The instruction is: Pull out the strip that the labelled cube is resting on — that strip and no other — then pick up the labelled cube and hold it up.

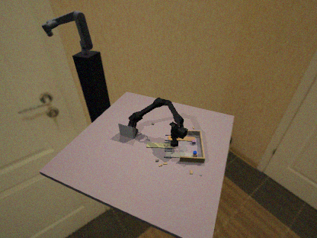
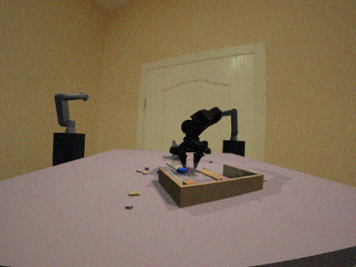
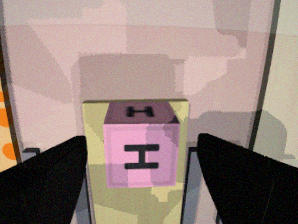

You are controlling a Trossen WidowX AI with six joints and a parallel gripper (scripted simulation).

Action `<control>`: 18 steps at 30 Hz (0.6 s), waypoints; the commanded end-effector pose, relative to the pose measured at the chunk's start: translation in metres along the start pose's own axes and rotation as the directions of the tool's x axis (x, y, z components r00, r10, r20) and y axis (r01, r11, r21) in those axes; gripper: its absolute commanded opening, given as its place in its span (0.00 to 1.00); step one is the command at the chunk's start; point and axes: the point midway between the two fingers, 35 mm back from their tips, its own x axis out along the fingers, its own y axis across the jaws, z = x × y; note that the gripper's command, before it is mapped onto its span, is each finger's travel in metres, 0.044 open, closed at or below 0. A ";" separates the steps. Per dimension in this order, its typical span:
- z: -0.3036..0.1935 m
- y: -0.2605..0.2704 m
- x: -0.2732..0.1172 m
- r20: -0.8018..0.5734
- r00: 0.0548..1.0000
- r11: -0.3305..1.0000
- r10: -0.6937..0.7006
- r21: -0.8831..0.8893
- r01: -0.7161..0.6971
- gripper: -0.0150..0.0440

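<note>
Orange-dotted strip (image 1: 187, 139) (image 2: 210, 175) (image 3: 4, 115): a sliver at the left edge of my wrist view
My left-hand finger in that view (image 3: 47, 172): dark, lower left, apart from the cube
Yellow strip (image 1: 153, 145) (image 3: 97, 200): lower centre, reaching under the cube, a grey rail on either side
Labelled cube (image 2: 191, 170) (image 3: 141, 155): just below centre, pink, its black H facing me, resting on the yellow strip
My gripper (image 1: 174, 144) (image 2: 190, 169) (image 3: 143, 144): partly open, fingers straddling the cube, a gap each side, gripping nothing
My right-hand finger in that view (image 3: 245, 172): dark, lower right, also apart from the cube
Pale strip (image 3: 286, 75): upper right edge
</note>
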 end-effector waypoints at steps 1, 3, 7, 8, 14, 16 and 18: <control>-0.001 0.000 0.007 0.002 1.000 1.000 0.005 0.007 -0.005 0.68; -0.001 0.001 0.011 0.002 1.000 1.000 0.005 0.007 -0.005 0.68; -0.001 0.001 0.015 0.003 1.000 1.000 0.005 0.007 -0.005 0.68; -0.001 0.001 0.015 0.003 1.000 1.000 0.005 0.007 -0.005 0.68; -0.001 0.001 0.012 -0.001 1.000 1.000 0.002 0.000 -0.002 0.48; -0.001 0.001 0.012 -0.001 1.000 1.000 0.002 0.000 -0.002 0.45; -0.001 0.001 0.012 -0.001 1.000 1.000 0.002 0.000 -0.002 0.43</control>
